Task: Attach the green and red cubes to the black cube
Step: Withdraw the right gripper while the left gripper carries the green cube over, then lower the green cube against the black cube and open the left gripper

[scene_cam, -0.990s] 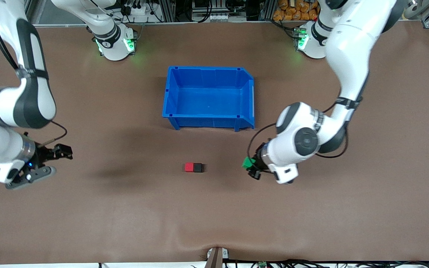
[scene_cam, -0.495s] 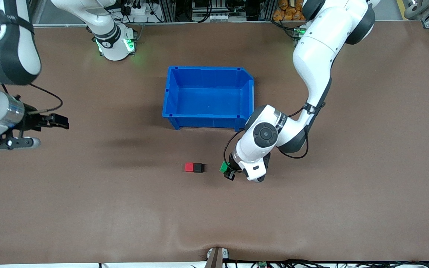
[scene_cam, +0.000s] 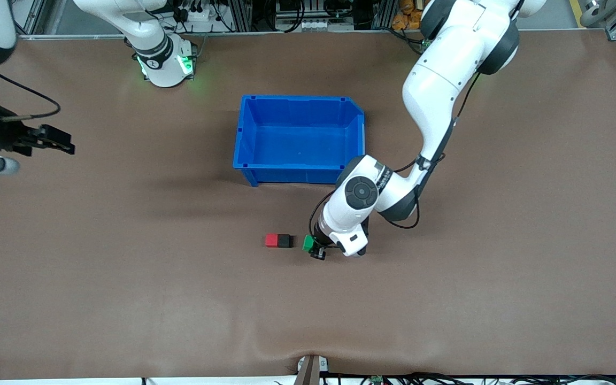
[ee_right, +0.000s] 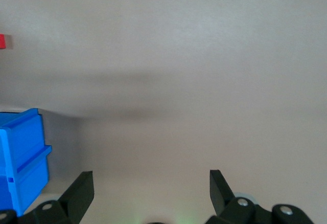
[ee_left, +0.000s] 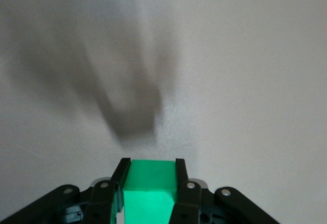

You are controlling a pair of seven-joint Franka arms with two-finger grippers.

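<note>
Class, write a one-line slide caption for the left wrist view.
Left end effector shut on the green cube, above the bare brown table.

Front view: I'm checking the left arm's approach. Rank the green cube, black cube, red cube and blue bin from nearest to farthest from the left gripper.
1. Green cube: held in the shut left gripper.
2. Black cube: on the table beside the green cube, a small gap between them.
3. Red cube: touching the black cube, toward the right arm's end.
4. Blue bin: farther from the front camera.
</note>
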